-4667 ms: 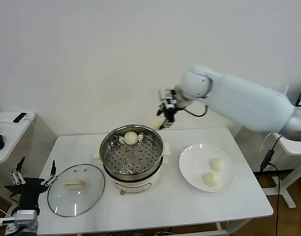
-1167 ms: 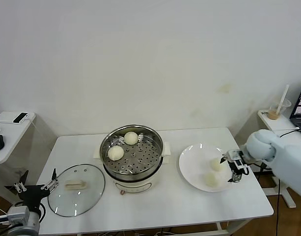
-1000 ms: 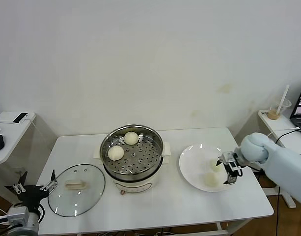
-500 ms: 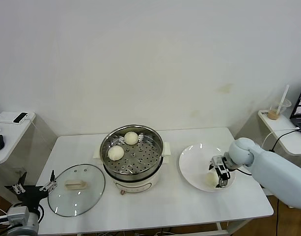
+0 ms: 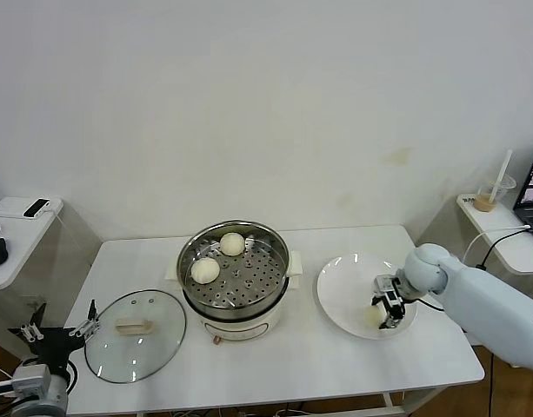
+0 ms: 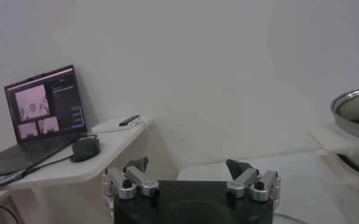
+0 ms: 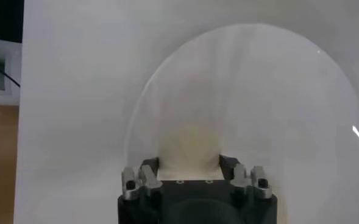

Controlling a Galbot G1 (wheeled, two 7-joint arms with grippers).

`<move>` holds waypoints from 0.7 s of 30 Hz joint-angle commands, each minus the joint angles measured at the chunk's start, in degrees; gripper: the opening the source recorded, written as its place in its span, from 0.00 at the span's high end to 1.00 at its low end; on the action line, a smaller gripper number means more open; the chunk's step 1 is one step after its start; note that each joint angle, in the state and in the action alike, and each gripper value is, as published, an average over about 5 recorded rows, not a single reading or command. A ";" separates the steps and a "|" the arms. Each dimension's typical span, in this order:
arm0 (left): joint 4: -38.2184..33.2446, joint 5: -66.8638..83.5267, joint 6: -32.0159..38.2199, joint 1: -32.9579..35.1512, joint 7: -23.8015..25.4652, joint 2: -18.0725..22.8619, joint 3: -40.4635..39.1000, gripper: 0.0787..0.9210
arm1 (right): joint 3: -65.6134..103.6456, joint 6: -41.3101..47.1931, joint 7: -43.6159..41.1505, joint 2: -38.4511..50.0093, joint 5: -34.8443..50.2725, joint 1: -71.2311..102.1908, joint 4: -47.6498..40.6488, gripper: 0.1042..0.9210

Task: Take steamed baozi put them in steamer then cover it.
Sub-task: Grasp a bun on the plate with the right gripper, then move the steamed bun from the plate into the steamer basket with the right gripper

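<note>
Cream-white baozi (image 5: 374, 314) sits between the right gripper's (image 5: 386, 307) closing fingers, resting on the plate (image 5: 340, 287).

No text, label, brand, number or sign is readable anywhere in these views.

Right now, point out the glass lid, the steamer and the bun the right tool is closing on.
Glass lid (image 5: 153, 347): head view, clear pane right of its handle.
Steamer (image 5: 249, 282): head view, perforated tray inside the steel pot.
Bun at the right tool: head view, its pale left side, on the plate.
</note>
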State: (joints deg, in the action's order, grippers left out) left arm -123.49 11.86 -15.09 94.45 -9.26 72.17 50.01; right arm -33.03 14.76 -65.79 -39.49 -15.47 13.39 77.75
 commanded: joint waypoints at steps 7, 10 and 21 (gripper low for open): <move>-0.10 0.34 0.07 0.19 0.10 -0.53 0.34 0.12 | 1.07 -0.35 -3.55 3.84 3.95 -6.83 2.45 0.46; -0.12 0.43 0.09 0.27 0.14 -0.62 0.38 0.12 | -0.42 -0.52 -4.42 4.60 6.64 -12.02 3.20 0.46; -0.78 0.40 0.00 0.43 0.15 -0.41 0.31 0.12 | -15.65 0.52 -4.57 -5.71 17.16 -39.31 3.01 0.45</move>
State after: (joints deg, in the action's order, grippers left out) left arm -124.15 12.38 -15.04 94.91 -9.10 71.62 50.38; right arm -38.50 14.81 -69.70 -38.12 -6.32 -5.36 80.69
